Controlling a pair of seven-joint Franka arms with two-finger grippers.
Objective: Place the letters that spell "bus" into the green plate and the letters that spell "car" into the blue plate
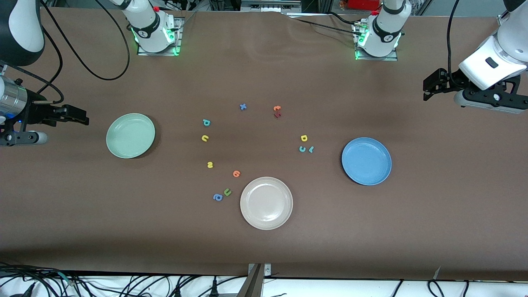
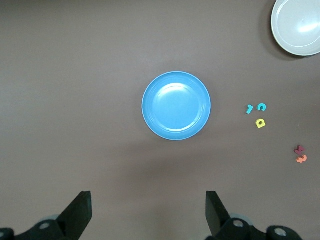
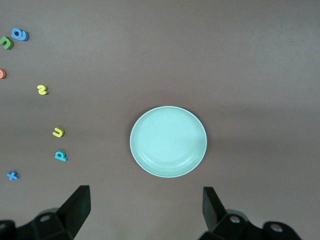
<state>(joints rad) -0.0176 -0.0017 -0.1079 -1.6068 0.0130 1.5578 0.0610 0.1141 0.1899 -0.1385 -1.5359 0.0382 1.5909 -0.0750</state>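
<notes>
The green plate (image 1: pixel 130 135) (image 3: pixel 168 141) lies toward the right arm's end of the table and holds nothing. Beside it lie the teal "b" (image 1: pixel 206 122) (image 3: pixel 60 156), the yellow "u" (image 1: pixel 205 138) (image 3: pixel 58 132) and the yellow "s" (image 1: pixel 210 165) (image 3: pixel 42 89). The blue plate (image 1: pixel 366 161) (image 2: pixel 176 105) sits bare toward the left arm's end. The yellow "a" (image 1: pixel 304 138) (image 2: pixel 260 123), teal "c" (image 1: pixel 302 149) (image 2: pixel 261 106) and teal "r" (image 1: pixel 311 149) (image 2: pixel 249 109) lie beside it. My right gripper (image 1: pixel 80 116) (image 3: pixel 146 210) hangs open beside the green plate. My left gripper (image 1: pixel 429 86) (image 2: pixel 148 210) hangs open beside the blue plate.
A beige plate (image 1: pixel 266 202) sits nearest the front camera. By it lie an orange letter (image 1: pixel 236 173), a green "u" (image 1: pixel 227 192) and a blue round letter (image 1: pixel 218 197). Farther back lie a blue "x" (image 1: pixel 243 107), an orange letter (image 1: pixel 276 108) and a dark red one (image 1: pixel 277 115).
</notes>
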